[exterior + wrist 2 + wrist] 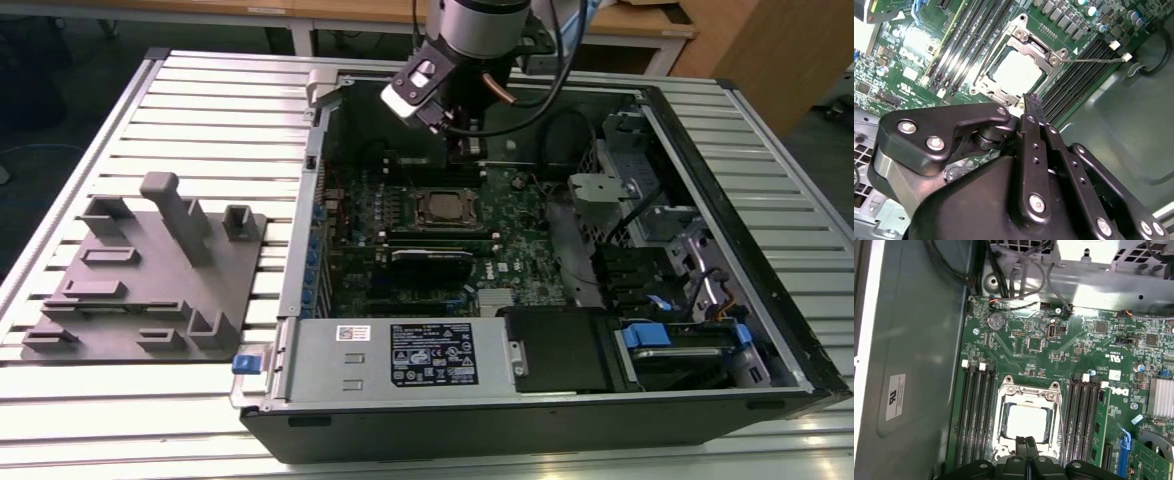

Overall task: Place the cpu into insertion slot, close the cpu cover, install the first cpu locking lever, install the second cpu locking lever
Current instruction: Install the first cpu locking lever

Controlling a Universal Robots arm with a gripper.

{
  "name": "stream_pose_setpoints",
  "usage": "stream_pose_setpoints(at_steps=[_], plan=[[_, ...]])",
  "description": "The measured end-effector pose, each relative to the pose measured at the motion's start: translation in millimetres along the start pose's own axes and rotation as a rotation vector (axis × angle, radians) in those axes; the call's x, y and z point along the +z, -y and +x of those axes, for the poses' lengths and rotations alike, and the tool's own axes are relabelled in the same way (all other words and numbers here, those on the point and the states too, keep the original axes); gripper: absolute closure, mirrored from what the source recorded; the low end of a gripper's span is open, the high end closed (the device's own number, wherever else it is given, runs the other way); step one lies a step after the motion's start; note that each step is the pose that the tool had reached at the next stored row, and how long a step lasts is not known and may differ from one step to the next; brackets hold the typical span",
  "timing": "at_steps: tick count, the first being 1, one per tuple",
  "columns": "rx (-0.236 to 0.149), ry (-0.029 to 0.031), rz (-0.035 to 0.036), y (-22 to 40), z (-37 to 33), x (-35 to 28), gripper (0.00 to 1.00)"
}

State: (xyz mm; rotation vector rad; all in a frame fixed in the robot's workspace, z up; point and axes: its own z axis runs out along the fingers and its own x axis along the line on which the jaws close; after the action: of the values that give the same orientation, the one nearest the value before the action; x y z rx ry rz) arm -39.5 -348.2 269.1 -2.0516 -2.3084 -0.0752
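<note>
1. Exterior view first: a grey fixture plate point(147, 270) is lying well off to the exterior view's left of the insertion slot point(416, 222), outside the computer case point(304, 200), and it is playing no part in this step.
2. At the insertion slot itself the cpu point(438, 208) is sitting flat and square, and the cpu cover point(1030, 44) is looking lowered around it, its pale face showing through the cut-out. The work in hand is therefore probably the locking levers.
3. The gripper point(463, 148) is hanging over the far edge of the insertion slot. In both wrist views its tips are sitting just beside the slot's rim, jaws clenched together and grasping nothing, which suits pushing better than pinching.
4. In the second wrist view a thin silver rod point(1094, 60) is running out from one corner of the insertion slot across the memory slots point(1081, 75). I judge it to be a lever not tucked home. Pressing near its free end, and keeping off the cpu face, is looking wisest.
5. On the exterior view's right of the insertion slot, black cables point(567, 125) and a drive cage point(641, 200) are crowding in, so the wrist is needing room there.
</note>
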Motion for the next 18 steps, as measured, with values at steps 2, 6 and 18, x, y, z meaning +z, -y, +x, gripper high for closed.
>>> stream_pose_setpoints(at_steps=[2, 6, 18], plan=[[-0.012, 0.0000, 0.0009, 0.0, 0.0, 0.0, 0.89], [-0.038, 0.0000, 0.0027, 0.0, 0.0, 0.0, 0.89], [-0.060, -0.0001, 0.0043, 0.0, 0.0, 0.0, 0.89]])
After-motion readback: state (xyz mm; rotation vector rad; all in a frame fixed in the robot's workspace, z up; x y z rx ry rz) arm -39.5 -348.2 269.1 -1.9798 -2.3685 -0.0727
